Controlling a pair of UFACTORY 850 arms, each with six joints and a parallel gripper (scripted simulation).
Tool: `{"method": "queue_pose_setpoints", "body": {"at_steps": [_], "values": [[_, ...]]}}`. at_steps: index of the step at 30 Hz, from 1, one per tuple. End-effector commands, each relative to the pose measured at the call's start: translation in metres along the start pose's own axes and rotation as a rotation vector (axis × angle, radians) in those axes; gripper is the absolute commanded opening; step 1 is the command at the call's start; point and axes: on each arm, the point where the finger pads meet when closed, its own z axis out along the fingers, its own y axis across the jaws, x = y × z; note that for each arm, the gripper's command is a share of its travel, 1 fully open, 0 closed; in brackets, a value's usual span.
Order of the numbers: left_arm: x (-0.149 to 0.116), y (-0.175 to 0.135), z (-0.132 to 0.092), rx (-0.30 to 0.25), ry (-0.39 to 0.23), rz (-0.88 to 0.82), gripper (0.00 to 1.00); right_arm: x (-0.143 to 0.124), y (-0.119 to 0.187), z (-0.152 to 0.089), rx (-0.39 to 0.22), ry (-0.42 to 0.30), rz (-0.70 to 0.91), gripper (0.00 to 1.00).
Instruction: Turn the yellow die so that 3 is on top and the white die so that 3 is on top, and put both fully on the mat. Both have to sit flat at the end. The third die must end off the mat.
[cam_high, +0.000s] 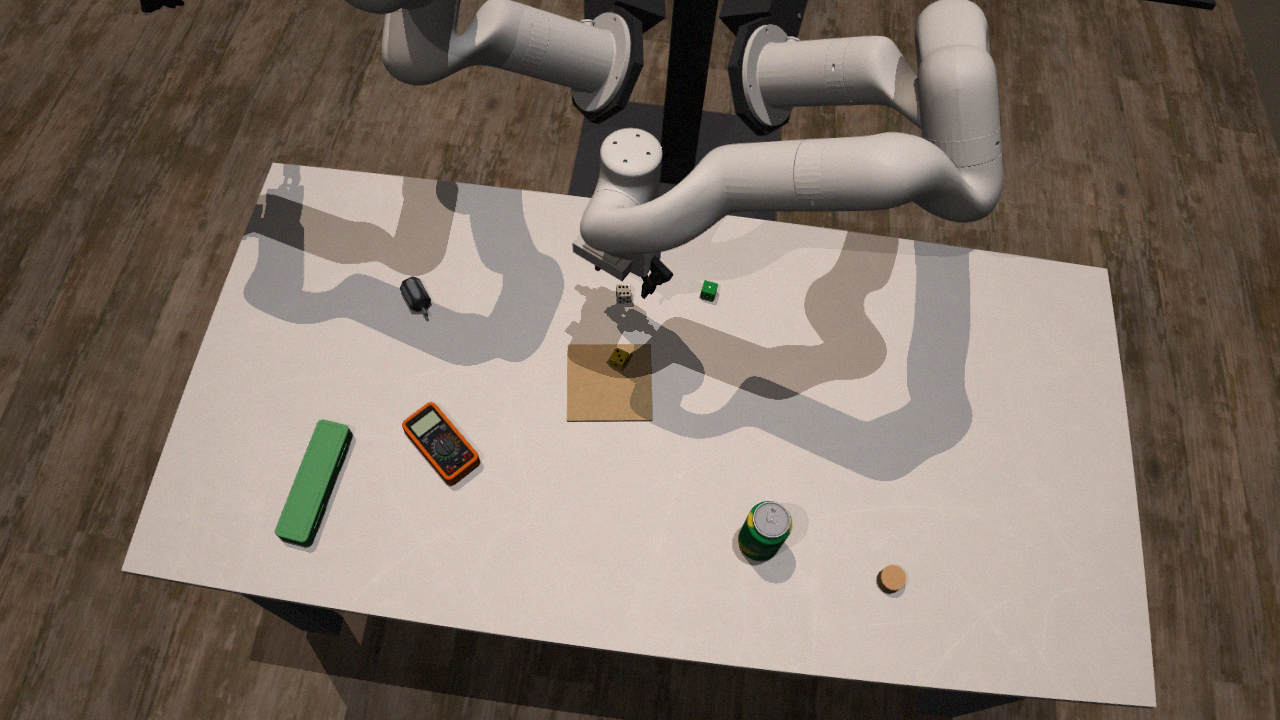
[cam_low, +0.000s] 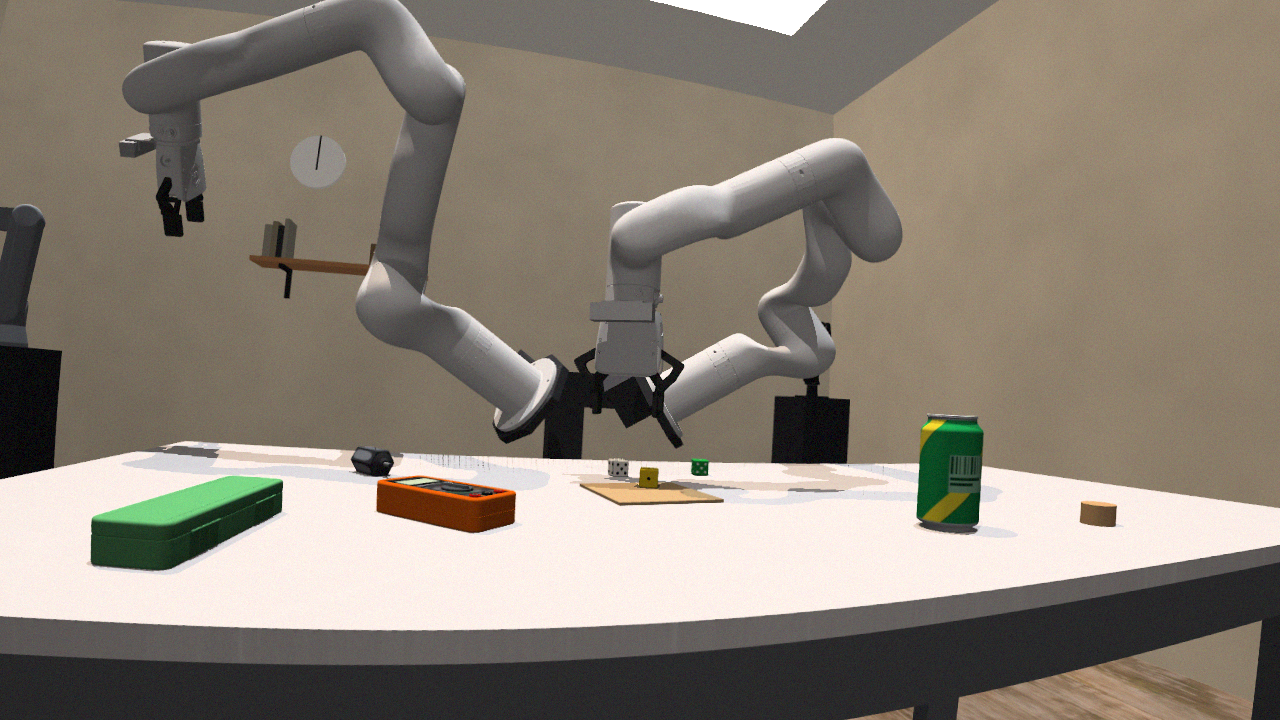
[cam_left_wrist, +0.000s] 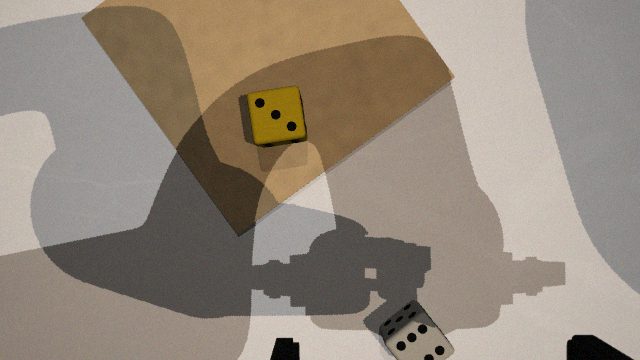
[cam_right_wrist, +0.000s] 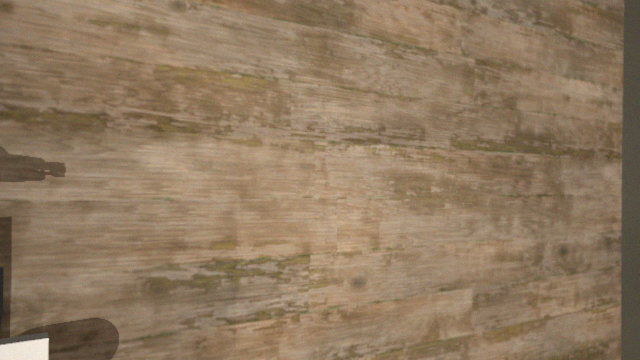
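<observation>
From here I see my smooth white arms, rounded at the joints, with black fingers and what looks like a boxy grey camera.
</observation>
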Motion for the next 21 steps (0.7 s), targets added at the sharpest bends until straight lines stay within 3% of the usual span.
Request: {"method": "queue_pose_setpoints", "body": {"at_steps": [1,21], "values": [[-0.003,0.002,-0.001,-0.003,-0.007,0.173,1.0,0.0,0.0,-0.001,0.0,0.002,0.0,1.0],[-0.015,0.006,0.0,-0.004,-0.007,0.715,1.0,0.0,0.0,-0.001,0.0,0.002,0.0,1.0]]}}
